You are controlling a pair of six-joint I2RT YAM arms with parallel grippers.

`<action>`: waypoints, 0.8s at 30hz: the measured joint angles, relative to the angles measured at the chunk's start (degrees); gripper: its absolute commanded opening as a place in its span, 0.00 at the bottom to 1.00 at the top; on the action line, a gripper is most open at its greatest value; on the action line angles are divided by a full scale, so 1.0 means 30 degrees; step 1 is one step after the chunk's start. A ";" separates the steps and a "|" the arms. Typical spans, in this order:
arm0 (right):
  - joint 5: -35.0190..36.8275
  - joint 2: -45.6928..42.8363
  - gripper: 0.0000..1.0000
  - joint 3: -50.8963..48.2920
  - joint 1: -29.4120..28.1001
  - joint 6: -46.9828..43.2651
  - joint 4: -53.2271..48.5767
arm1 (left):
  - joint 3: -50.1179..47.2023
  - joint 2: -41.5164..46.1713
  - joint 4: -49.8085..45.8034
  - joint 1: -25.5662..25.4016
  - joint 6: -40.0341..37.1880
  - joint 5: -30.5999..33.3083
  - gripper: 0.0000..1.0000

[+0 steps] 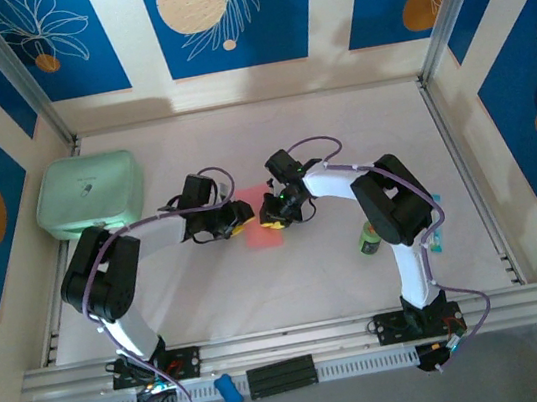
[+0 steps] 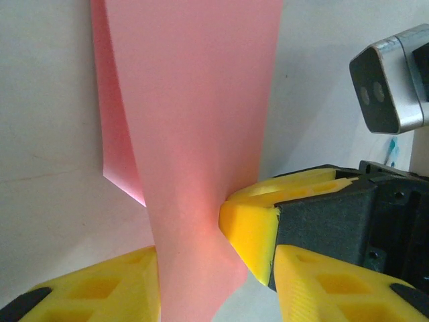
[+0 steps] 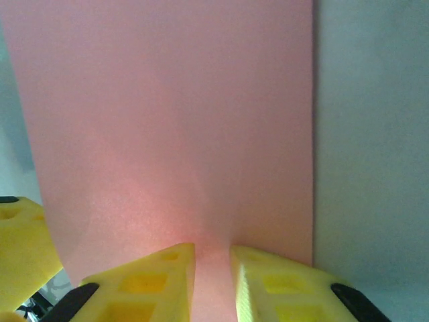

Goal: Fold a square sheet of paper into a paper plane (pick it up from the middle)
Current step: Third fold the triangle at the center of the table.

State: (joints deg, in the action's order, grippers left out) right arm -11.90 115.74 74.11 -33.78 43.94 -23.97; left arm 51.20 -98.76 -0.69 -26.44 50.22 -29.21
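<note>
One folded pink square sheet of paper (image 3: 174, 121) sits under right tool (image 3: 213, 268); left tool (image 2: 214, 295) grip unclear.

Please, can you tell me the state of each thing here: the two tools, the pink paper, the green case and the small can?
sheet of paper: one flap folded over, pressed by the right tool.
right tool: partly open, fingertips down on the sheet of paper.
left tool: open, one finger on each side of the paper, not pinching.
mint-green case: closed.
green can: upright.
</note>
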 measured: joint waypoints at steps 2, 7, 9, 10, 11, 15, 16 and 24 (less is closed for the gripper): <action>-0.0029 0.0000 0.24 0.0000 0.0036 0.0000 0.0007 | 0.0015 0.0000 -0.0168 0.0022 -0.0189 -0.0007 0.46; -0.0044 0.0000 0.23 0.0000 0.0080 -0.0007 0.0007 | 0.0087 -0.0044 -0.0211 0.0022 -0.0364 -0.0204 0.38; -0.0080 -0.0007 0.24 -0.0102 0.0102 -0.0022 0.0146 | 0.0131 -0.0168 -0.0204 0.0022 -0.0357 -0.0270 0.36; -0.0168 -0.0007 0.25 -0.0219 0.0138 -0.0073 0.0299 | 0.0138 -0.0255 -0.0204 0.0044 -0.0350 -0.0270 0.35; -0.0313 -0.0044 0.26 -0.0335 0.0175 -0.0095 0.0481 | 0.0138 -0.0299 -0.0211 0.0058 -0.0328 -0.0270 0.33; -0.0925 -0.0328 0.28 -0.0969 0.0386 -0.0299 0.1472 | 0.0138 -0.0444 -0.0189 0.0146 -0.0197 -0.0270 0.29; -0.1064 -0.0372 0.29 -0.1071 0.0437 -0.0372 0.1698 | 0.0138 -0.0466 -0.0175 0.0153 -0.0197 -0.0270 0.28; -0.1559 -0.0525 0.41 -0.1282 0.0991 -0.1545 0.2739 | 0.0291 -0.0984 -0.0051 0.0408 0.0073 -0.0328 0.10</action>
State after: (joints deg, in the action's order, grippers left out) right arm -16.58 114.17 70.26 -30.81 39.31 -15.75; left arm 52.07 -101.71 -0.84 -25.21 50.43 -30.20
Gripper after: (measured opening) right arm 0.364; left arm 0.149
